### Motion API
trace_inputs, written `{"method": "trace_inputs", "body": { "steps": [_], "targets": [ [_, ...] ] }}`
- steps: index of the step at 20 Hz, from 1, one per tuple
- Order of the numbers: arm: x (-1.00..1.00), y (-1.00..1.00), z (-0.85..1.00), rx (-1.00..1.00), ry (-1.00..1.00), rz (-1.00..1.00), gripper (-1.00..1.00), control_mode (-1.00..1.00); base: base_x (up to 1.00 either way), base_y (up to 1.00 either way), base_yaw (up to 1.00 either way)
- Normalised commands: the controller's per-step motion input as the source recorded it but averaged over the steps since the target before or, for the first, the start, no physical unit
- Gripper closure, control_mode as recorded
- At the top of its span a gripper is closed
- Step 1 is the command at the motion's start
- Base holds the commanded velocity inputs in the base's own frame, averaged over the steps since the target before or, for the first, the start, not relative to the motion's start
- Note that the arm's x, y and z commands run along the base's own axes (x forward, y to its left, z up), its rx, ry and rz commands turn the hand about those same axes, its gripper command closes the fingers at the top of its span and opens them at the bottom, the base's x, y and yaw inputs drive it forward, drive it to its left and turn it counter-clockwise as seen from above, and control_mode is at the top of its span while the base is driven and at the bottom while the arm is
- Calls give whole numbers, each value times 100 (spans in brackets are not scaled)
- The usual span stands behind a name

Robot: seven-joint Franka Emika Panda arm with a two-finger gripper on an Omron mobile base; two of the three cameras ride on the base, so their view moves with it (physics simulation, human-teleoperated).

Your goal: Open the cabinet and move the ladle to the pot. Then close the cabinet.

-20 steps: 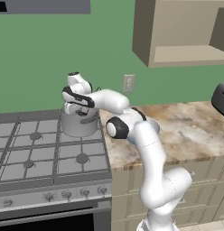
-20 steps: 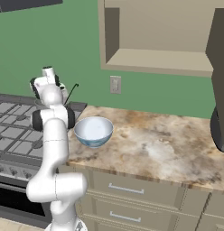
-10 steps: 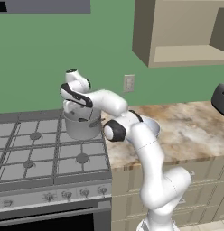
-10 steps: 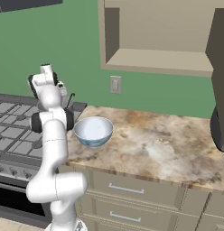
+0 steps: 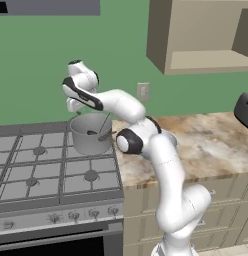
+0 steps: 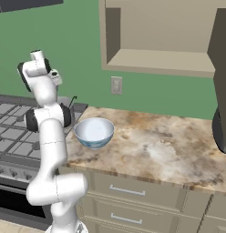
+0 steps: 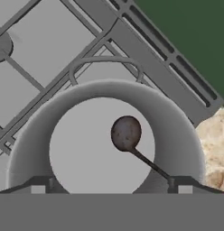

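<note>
Ladle (image 7: pixel 126 133) resting inside pot (image 7: pixel 105 144), tool (image 7: pixel 109 189) spread wide and released above. Risk: the open cabinet (image 6: pixel 162 38) door may be struck while swinging across.

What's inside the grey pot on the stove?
The ladle lies in the pot: its round scoop rests on the pale bottom and its thin handle leans up against the rim. Nothing else shows inside, but the near edge of the bottom is cut off from the hand view.
</note>
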Motion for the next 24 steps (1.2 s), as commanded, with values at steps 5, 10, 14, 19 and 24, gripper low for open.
{"method": "trace_inputs", "body": {
  "steps": [5, 10, 14, 19, 24],
  "targets": [
    [-100, -100, -12, 13, -15, 0, -100, -100, 0, 0, 0],
    [-100, -100, -54, 16, -10, 0, -100, -100, 0, 0, 0],
    [-100, -100, -23, 21, -18, 0, -100, -100, 0, 0, 0],
    [-100, -100, 2, 18, -20, -7, -100, -100, 0, 0, 0],
    [-100, -88, 1, 10, -15, -22, -100, -100, 0, 0, 0]
  ]
}}
